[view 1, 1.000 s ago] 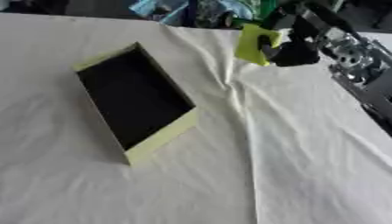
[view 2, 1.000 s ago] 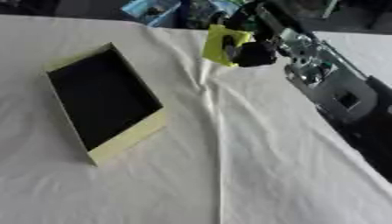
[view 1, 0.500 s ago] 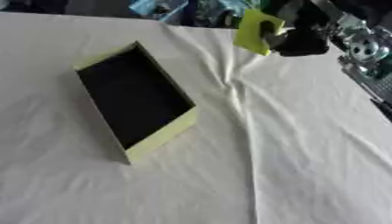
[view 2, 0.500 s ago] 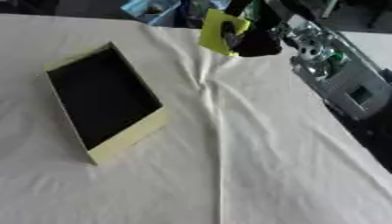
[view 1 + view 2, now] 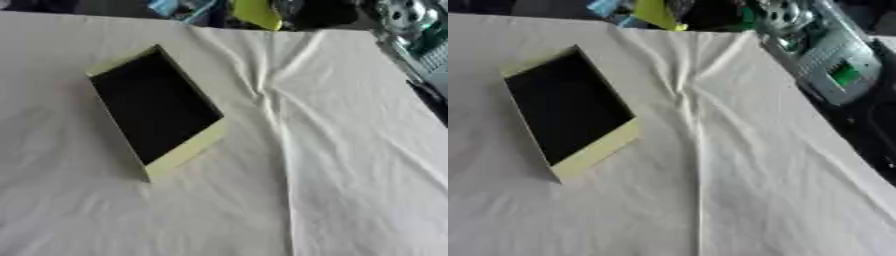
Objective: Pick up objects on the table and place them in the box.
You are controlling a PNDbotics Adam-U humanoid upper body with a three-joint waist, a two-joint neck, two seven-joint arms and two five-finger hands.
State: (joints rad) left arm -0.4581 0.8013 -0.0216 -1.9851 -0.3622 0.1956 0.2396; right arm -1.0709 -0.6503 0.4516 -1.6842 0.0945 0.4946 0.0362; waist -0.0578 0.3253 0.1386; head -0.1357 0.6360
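**Yellow-green object lifted to the far edge; one box waits open on the cloth**

Compared with a second ago, we see the yellow-green object much higher in the view, now at the very top edge beyond the far side of the table, where before it hung just above the cloth. The whole scene also sits differently in the frame, so our head camera has tilted.

Going left to right, we count one box, one yellow-green object and one robot hand. The box lies left of centre on the white tablecloth; it is open-topped, with pale yellow-green walls and a dark inside, and nothing shows in it. It is turned at an angle to the table edges. A raised crease in the cloth runs just right of it.

The object is well apart from the box, up and to the right. Our right hand shows as a dark shape touching the object's right side. Its fingers are clamped round it. The silver right forearm comes in from the upper right.
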